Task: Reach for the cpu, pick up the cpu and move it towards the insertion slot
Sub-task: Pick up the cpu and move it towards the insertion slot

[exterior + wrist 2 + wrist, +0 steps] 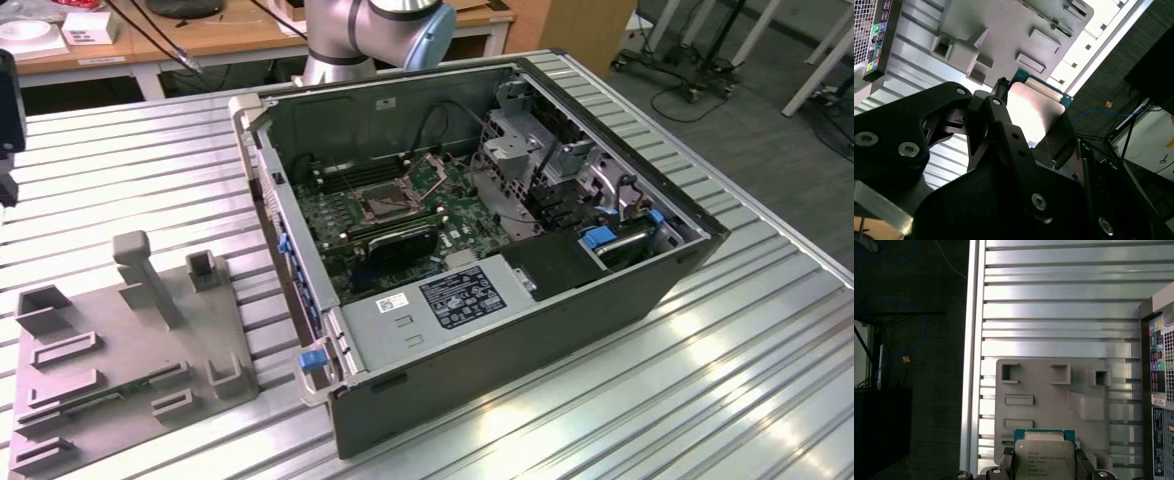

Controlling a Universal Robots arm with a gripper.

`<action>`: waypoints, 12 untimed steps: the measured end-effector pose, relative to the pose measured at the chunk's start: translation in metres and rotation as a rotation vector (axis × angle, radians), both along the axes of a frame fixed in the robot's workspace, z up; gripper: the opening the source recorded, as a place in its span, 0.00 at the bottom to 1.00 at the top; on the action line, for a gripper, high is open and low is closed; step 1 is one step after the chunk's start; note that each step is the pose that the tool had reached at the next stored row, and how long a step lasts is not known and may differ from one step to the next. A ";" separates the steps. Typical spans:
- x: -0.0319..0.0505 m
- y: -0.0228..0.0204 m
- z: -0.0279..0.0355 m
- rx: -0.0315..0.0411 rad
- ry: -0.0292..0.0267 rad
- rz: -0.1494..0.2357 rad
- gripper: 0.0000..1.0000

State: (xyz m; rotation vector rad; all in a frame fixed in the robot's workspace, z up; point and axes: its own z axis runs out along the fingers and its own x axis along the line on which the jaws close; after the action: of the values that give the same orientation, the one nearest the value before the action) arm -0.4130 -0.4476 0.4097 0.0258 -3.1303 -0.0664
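One cpu (1044,452) sits pinched between the two fingers (1082,462) of the gripper (1044,463), which clamp its opposite edges. Its silvery face carries several lines of small print and is turned flat toward the first wrist view, with a thin green rim showing at one edge. It is nearly square, with no clear long axis. It hangs over one grey fixture plate (1044,390) on the ribbed table (747,380). Beside that plate stands one open computer case (534,330), holding the insertion slot (378,205) and a white printed label (400,303).
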 end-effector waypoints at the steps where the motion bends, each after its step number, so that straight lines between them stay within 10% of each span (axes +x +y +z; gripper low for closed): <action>1: 0.0005 0.0000 0.0000 0.0001 -0.0001 0.000 0.55; 12: 0.0062 0.0000 -0.0001 0.0001 0.0000 0.000 0.55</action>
State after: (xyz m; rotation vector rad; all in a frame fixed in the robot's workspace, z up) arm -0.4069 -0.4476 0.4096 0.0258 -3.1304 -0.0665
